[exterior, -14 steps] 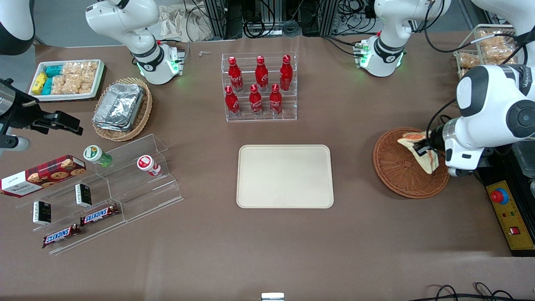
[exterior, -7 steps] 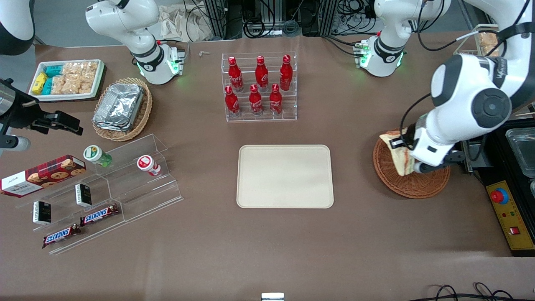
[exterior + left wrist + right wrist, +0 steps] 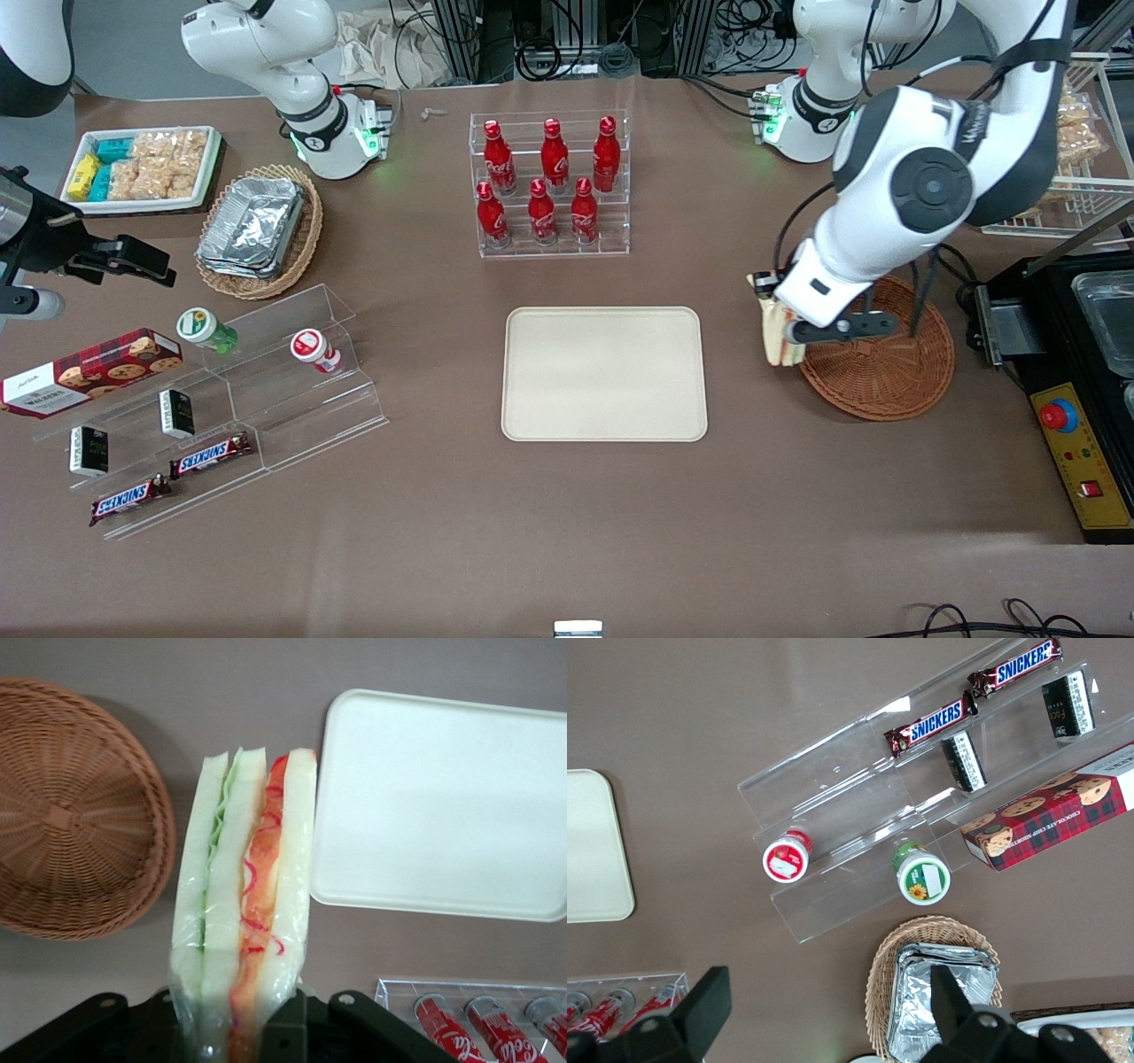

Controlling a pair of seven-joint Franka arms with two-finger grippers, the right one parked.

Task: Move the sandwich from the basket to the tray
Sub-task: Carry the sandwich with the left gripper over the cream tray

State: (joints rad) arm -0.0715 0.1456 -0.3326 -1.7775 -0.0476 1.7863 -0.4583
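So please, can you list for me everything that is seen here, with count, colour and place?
sandwich: one, white bread with red and green filling, held in the air between basket and tray
basket: one, reddish-brown, at the working arm's end, nothing in it
tray: one, cream, table middle, bare
cola bottles: six, red, in a clear rack farther from the front camera than the tray
foil trays: stack, silver, in a tan basket toward the parked arm's end
Snickers bars: two, brown, on clear steps
cookie box: one, red
gripper: one, black, shut on the sandwich
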